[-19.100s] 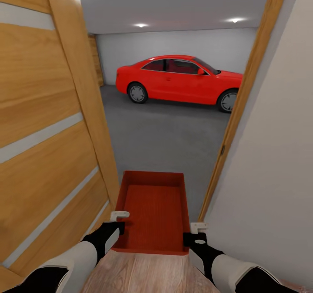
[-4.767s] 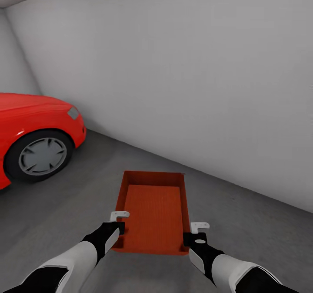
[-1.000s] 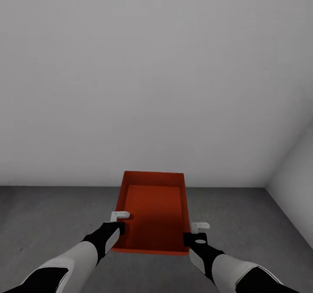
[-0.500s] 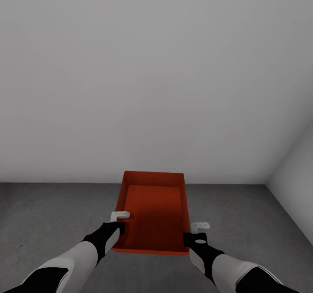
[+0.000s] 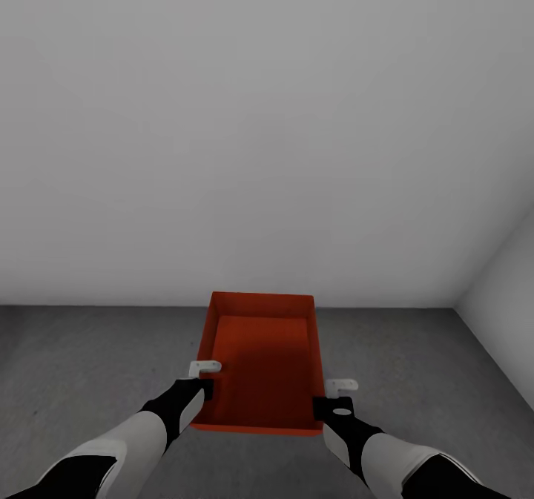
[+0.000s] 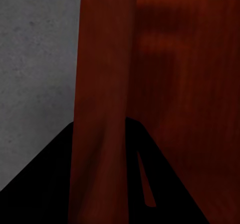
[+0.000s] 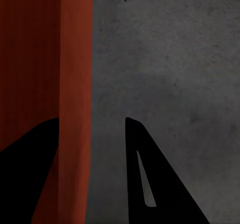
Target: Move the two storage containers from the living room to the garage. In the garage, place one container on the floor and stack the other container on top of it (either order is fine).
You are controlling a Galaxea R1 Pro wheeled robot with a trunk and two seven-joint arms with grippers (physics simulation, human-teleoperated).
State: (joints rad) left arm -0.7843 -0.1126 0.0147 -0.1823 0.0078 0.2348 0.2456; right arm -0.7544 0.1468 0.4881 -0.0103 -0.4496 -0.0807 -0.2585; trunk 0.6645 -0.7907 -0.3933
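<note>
Hands first: our left hand (image 5: 200, 377) pinched the left wall of the orange-red bin (image 5: 259, 369) near its close end, and our right hand (image 5: 335, 397) gripped the right wall opposite, each with one finger inside and one outside. From the left wrist the wall (image 6: 102, 104) ran straight between the dark fingers (image 6: 150, 184); from the right wrist the wall (image 7: 75, 84) sat against the inner finger, with a gap to the outer finger (image 7: 150, 179), so we judged that grip looser.

We carried the bin level and empty, above the grey concrete floor (image 5: 89, 365) of the garage, its far end toward the white wall (image 5: 259, 150), a corner off to the right.

To set it down well, we judged that both arms should lower together, keeping the bin flat, and let go only once its base met the floor, leaving room above for the second bin.

Both forearms reached forward, angled in toward each other, wrists turned inward.
</note>
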